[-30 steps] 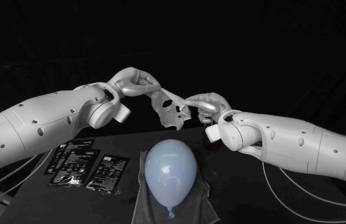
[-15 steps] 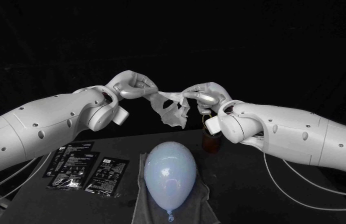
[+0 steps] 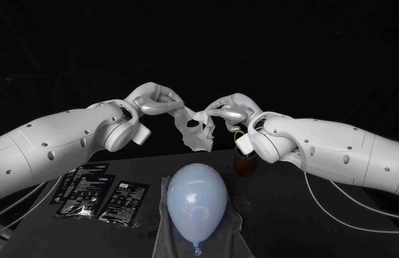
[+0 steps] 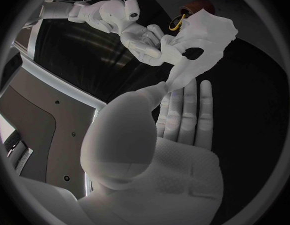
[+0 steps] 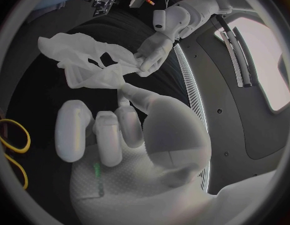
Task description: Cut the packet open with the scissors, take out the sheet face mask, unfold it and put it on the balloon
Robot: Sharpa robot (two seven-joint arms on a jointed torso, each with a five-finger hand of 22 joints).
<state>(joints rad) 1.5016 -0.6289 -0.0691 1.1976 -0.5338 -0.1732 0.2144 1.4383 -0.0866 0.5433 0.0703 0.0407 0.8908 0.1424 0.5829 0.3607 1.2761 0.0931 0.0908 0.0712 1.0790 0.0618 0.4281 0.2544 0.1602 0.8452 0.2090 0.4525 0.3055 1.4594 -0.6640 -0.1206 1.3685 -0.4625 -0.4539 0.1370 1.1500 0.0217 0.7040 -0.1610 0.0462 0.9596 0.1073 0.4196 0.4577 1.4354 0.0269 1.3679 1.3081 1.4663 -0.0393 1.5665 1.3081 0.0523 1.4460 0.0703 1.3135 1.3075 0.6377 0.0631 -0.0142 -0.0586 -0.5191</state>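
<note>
Head view shows the balloon (image 3: 197,197) lying on the surface (image 3: 287,215), bottom centre. Above it, mid-frame, my left fingers (image 3: 163,102) and right fingers (image 3: 221,110), raised close together, each pinch the sheet mask (image 3: 199,137) hanging between them. Both wrist views show those pinches close up.

I am pinching a twisted corner of the sheet face mask (image 4: 204,35) in my left hand (image 4: 163,150).
My thumb (image 4: 129,130) is pressing that corner against the side of my nearest finger, while the rest of my fingers (image 4: 193,112) are lying straight and side by side, touching nothing. Just past my fingertips the mask is fanning out, crumpled, with one dark hole showing in it. My right hand (image 4: 147,40) is gripping its far edge, facing my fingers. Beyond the mask, further from my fingertips, a brown thing (image 4: 196,6) with a yellow loop (image 4: 177,23) is standing on the black table (image 4: 257,85).
</note>
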